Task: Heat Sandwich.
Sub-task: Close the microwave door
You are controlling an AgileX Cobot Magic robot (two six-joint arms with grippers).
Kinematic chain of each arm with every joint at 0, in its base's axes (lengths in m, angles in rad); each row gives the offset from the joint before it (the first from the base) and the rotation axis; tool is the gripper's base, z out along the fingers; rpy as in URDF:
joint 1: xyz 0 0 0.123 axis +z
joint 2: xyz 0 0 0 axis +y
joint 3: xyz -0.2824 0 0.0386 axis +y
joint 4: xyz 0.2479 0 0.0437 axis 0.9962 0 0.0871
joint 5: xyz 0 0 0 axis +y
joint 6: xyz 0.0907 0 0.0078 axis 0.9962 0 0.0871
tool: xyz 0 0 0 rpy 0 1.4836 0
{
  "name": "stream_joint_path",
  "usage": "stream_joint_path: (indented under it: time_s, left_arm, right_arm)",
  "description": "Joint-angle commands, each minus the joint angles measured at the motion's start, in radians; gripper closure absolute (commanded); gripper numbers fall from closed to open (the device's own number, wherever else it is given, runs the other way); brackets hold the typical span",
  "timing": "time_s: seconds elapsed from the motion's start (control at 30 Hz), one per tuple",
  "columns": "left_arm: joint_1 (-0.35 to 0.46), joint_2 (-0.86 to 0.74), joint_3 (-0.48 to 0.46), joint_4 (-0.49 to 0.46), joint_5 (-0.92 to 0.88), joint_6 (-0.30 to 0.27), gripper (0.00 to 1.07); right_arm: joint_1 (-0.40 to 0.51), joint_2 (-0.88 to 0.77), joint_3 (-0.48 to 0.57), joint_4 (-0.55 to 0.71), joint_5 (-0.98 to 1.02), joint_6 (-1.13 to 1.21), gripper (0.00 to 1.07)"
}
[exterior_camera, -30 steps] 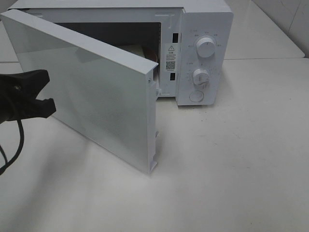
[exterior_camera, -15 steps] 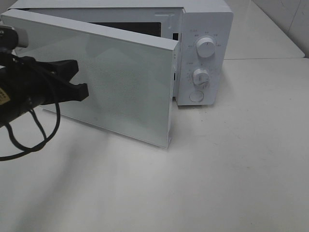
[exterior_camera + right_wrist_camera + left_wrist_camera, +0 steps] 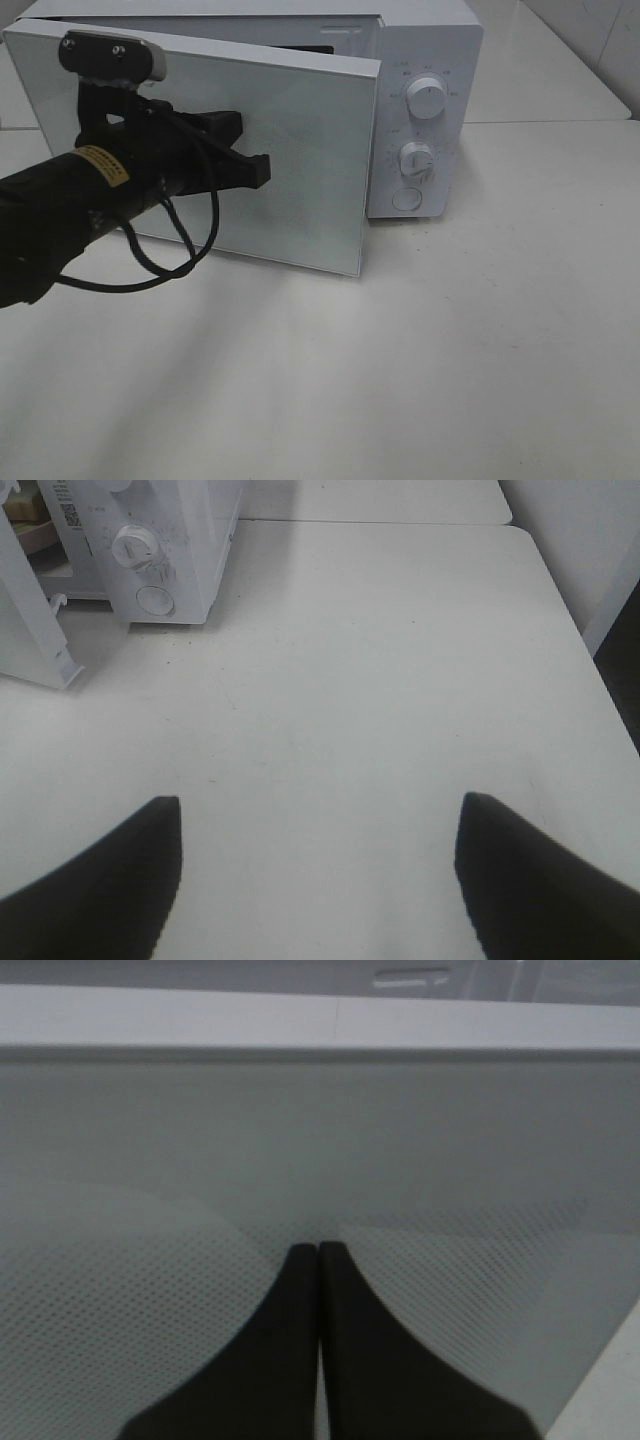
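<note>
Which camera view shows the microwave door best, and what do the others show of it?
The exterior high view: the whole door shows, nearly shut, with the shut left gripper against its face. The left wrist view shows only a close patch of dotted panel and one edge; the right wrist view catches just a corner.

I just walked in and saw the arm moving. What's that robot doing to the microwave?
The left fingers, shut tight together, are against the front of the door of the white microwave. The door is almost closed but stands a little ajar. The right fingers are open, holding nothing, above the white table. The door hides most of what is inside.
</note>
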Motion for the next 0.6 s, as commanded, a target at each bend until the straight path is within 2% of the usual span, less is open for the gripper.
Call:
stream_joint_path:
  time_s: [0.03,0.33,0.6]
  left_arm:
    - [-0.014,0.021,-0.042,-0.012,0.002,0.005,1.07]
    - [-0.02,0.107,-0.191,-0.018,0.057,0.005,1.07]
    - [-0.02,0.158,-0.271,-0.025,0.073,0.006,1.07]
  right_arm:
    - [-0.007,-0.029,-0.001,-0.001,-0.006,-0.001,0.34]
    - [-0.007,-0.029,-0.001,-0.001,-0.006,-0.001,0.34]
    - [-0.007,-0.029,-0.001,-0.001,-0.006,-0.002,0.34]
